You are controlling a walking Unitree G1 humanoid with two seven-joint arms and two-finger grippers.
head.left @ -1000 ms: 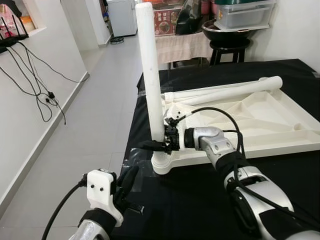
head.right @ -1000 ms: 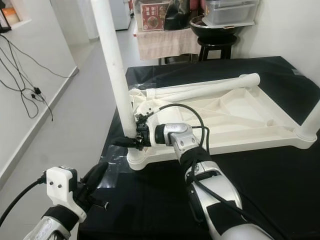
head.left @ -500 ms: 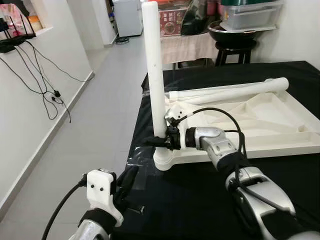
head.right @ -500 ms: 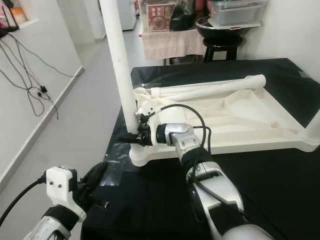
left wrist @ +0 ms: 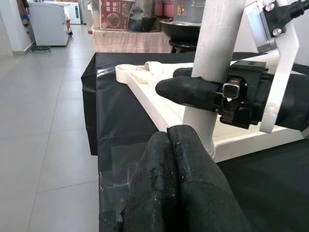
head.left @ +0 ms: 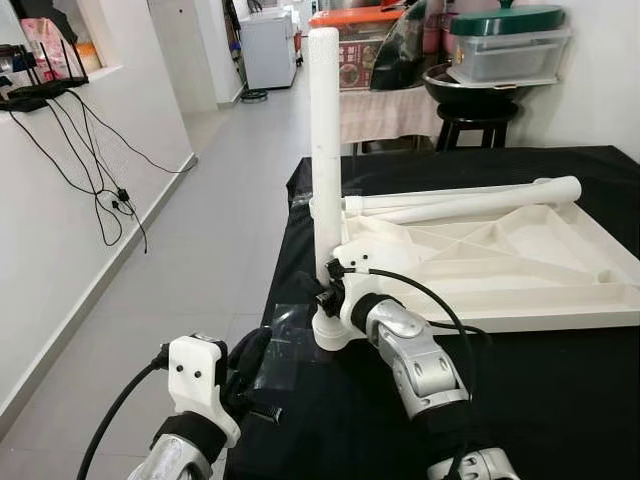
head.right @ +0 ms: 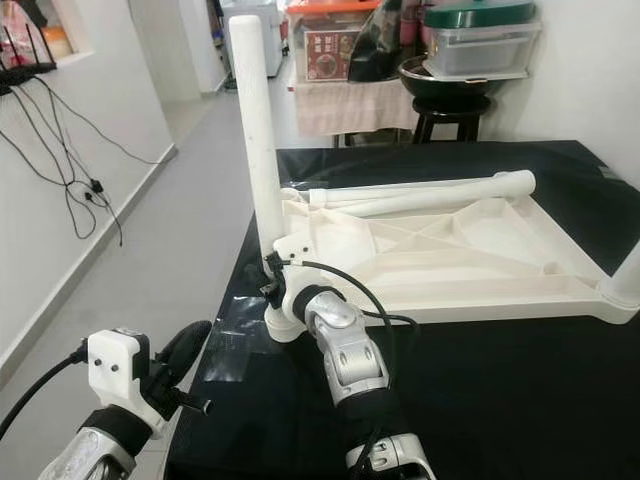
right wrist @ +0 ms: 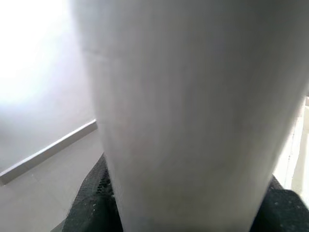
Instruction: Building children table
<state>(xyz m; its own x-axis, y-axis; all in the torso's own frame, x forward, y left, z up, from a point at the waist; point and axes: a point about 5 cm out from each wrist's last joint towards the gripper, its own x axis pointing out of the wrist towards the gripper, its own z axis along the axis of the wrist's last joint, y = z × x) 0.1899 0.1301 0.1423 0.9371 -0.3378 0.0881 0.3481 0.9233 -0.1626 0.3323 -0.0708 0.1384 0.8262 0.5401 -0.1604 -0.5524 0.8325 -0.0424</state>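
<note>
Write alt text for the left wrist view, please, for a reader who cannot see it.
The right gripper clasps the upright white table leg just above its socket in the upturned white tabletop on a black cloth. The left gripper, fingers together, is in the foreground.

The right arm is stretched forward and bent inward at the wrist, so that the right tool (head.left: pixel 322 296) is brought low against the upright white leg (head.left: pixel 325 150). Its black fingers (left wrist: pixel 186 91) are closed around the leg just above the base, one finger being seen pressed across the front. A black cable is looped from the wrist back along the silver forearm. The left arm is held low and near the body, the left tool (head.left: pixel 250 358) being raised slightly, with its two fingers (left wrist: pixel 181 159) pressed together.
</note>
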